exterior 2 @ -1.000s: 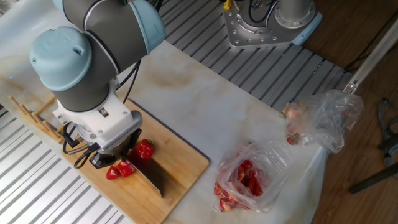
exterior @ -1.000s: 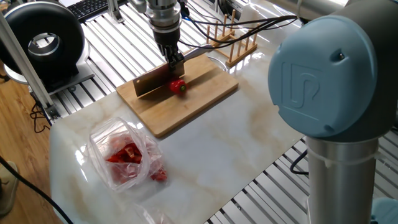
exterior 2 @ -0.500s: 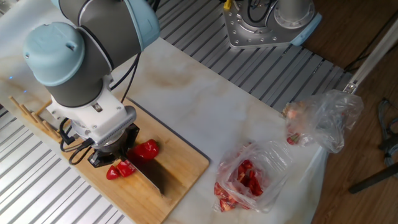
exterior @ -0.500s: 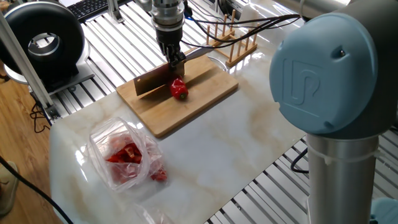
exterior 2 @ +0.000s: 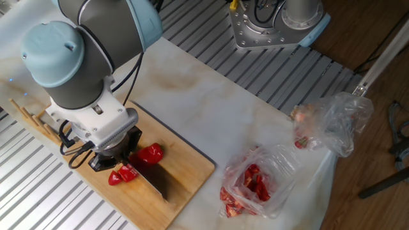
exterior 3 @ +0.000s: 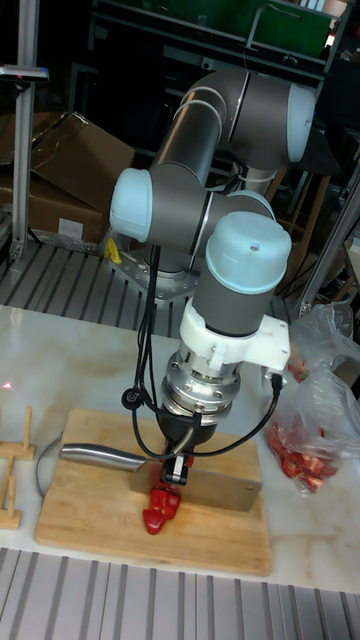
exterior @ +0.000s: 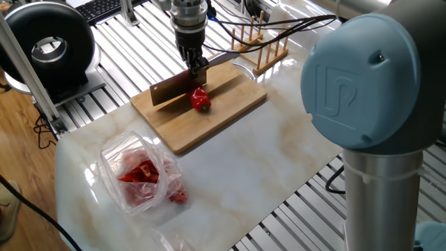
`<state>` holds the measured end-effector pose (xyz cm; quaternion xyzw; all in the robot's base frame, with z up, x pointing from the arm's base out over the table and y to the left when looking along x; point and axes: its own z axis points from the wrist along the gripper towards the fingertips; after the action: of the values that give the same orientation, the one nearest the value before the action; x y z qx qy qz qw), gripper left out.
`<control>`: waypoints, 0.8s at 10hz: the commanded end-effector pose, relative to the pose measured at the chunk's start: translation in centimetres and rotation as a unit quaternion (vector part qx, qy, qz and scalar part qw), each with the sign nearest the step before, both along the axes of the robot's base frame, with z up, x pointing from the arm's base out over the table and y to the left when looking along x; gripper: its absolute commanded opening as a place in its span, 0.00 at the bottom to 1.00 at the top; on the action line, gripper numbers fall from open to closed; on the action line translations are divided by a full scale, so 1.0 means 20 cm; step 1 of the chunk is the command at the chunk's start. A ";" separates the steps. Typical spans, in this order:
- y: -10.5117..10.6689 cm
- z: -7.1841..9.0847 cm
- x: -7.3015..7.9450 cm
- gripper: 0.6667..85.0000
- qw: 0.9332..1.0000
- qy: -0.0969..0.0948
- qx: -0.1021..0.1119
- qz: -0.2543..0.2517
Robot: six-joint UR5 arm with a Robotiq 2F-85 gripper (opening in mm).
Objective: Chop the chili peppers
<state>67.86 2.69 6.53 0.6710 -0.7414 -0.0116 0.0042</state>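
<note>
A red chili pepper (exterior: 201, 100) lies on the wooden cutting board (exterior: 223, 111), just right of the cleaver blade (exterior: 169, 91). My gripper (exterior: 196, 68) is shut on the top of the cleaver's blade near the handle, and the blade stands edge-down on the board. From the other side, a larger chili piece (exterior 2: 149, 153) and a smaller cut piece (exterior 2: 121, 174) lie on opposite sides of the blade (exterior 2: 155, 182), with the gripper (exterior 2: 110, 158) mostly hidden under the wrist. In the tall view the gripper (exterior 3: 180, 460) holds the cleaver (exterior 3: 215, 488) just behind the chili (exterior 3: 160, 508).
A see-through bag of red pieces (exterior: 139, 171) lies on the marble top near the front left. A second crumpled bag (exterior 2: 335, 121) sits at the table's edge. A wooden rack (exterior: 261, 47) stands behind the board, and a round black device (exterior: 45, 45) sits off the table.
The gripper and cleaver have shifted slightly along the board. The chili has rolled a little away from the blade.
</note>
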 end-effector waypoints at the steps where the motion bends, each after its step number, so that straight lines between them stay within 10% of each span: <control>1: 0.01 0.01 0.01 0.01 1.000 -0.002 0.005 -0.008; 8: -0.04 0.05 0.09 0.01 1.000 -0.020 0.002 -0.014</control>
<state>69.21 2.21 7.19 0.6627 -0.7488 -0.0004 -0.0070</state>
